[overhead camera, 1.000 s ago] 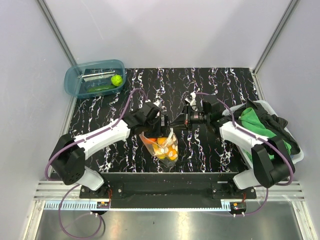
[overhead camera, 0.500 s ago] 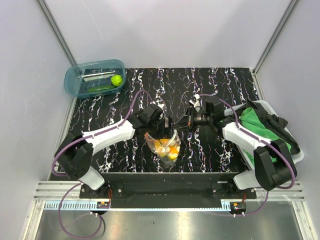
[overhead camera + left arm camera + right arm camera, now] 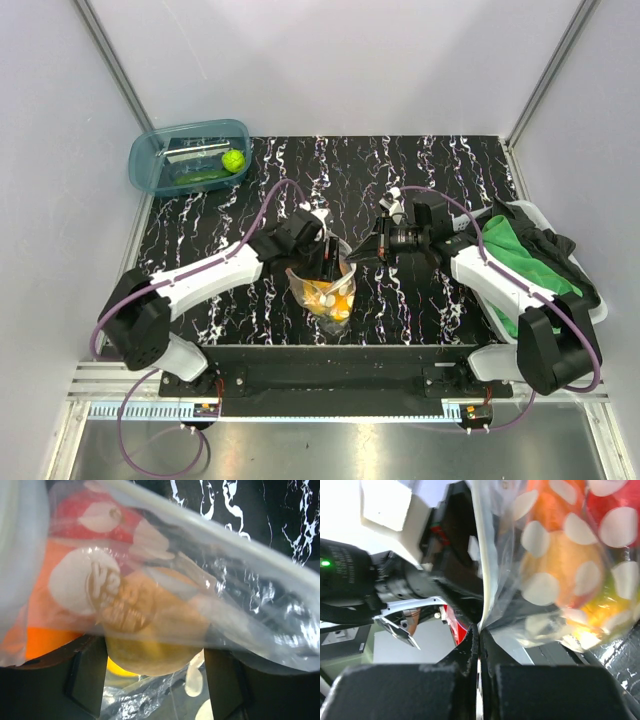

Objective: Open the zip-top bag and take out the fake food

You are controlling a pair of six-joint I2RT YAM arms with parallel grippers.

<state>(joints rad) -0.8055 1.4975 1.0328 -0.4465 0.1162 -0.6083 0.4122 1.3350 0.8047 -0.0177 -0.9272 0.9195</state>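
The zip-top bag (image 3: pixel 300 283) hangs between my two grippers near the table's front middle, with orange, yellow and red fake food (image 3: pixel 336 298) inside. My right gripper (image 3: pixel 361 256) is shut on the bag's right rim; in the right wrist view its jaws (image 3: pixel 479 630) pinch the white zip strip, and the dotted bag (image 3: pixel 500 570) with food (image 3: pixel 560 565) hangs beyond. My left gripper (image 3: pixel 329 265) points down at the bag's mouth. In the left wrist view it (image 3: pixel 156 655) is closed on a yellow-orange piece (image 3: pixel 150 635) between its fingertips, partly behind the plastic (image 3: pixel 250 620).
A blue translucent tub (image 3: pixel 150 170) at the back left holds a lime-green ball (image 3: pixel 233 160). A white bin (image 3: pixel 530 210) at the right edge holds a green cloth (image 3: pixel 512 245) and a dark cloth (image 3: pixel 560 255). The table is black marble-patterned.
My left gripper has partly closed, onto a yellow-orange piece in the bag. The bag has sagged slightly lower. My right gripper still holds its rim.
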